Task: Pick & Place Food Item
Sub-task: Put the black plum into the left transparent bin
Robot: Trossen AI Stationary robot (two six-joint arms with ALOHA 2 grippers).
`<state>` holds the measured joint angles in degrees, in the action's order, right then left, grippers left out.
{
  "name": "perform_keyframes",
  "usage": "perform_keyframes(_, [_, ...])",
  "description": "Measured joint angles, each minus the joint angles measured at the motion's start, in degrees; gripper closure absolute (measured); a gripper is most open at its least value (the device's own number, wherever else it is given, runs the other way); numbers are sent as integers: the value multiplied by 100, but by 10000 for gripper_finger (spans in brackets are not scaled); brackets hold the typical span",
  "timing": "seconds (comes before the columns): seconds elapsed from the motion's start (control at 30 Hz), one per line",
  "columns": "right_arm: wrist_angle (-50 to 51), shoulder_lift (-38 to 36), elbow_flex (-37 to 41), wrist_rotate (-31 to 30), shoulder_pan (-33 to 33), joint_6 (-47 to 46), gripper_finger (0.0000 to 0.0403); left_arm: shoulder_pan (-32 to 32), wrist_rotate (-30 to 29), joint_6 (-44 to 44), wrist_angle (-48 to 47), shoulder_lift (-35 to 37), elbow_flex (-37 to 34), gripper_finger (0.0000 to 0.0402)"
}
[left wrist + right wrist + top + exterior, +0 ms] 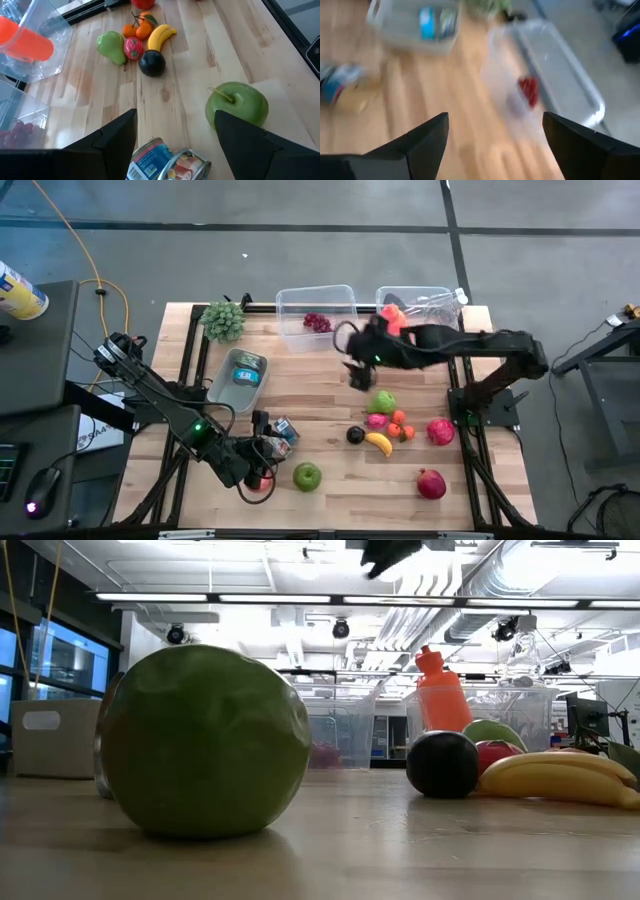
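only can [167, 164] label unreadable

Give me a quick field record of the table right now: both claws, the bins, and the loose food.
left claw: open, well above the near left of the table, over a tin can
right claw: open, empty, above the table near the left clear bin
left clear bin: holds red grapes
right clear bin: holds an orange bottle
green apple: on the wood, just right of the left claw
fruit cluster: green pear, banana, dark plum
grey tray: holds a can
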<state>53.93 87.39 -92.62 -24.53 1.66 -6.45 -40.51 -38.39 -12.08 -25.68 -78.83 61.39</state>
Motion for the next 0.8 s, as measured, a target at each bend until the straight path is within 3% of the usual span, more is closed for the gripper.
perform_keyframes(0.2, [1854,-303,7,-151,831,-1492,109,0,2,-102,-6,-2,-2,147])
perform_keyframes(0.3, [2314,-325,157,-154,1241,-1946,115,0,2,-136,-4,-2,-2,147])
perform_keyframes(0.53, [2491,-358,1045,-271,2121,-2329,125,0,12,-151,-4,-2,-2,147])
perform_keyframes(0.8, [2517,-573,2098,-393,2533,-3089,129,0,20,-170,-4,-2,-4,147])
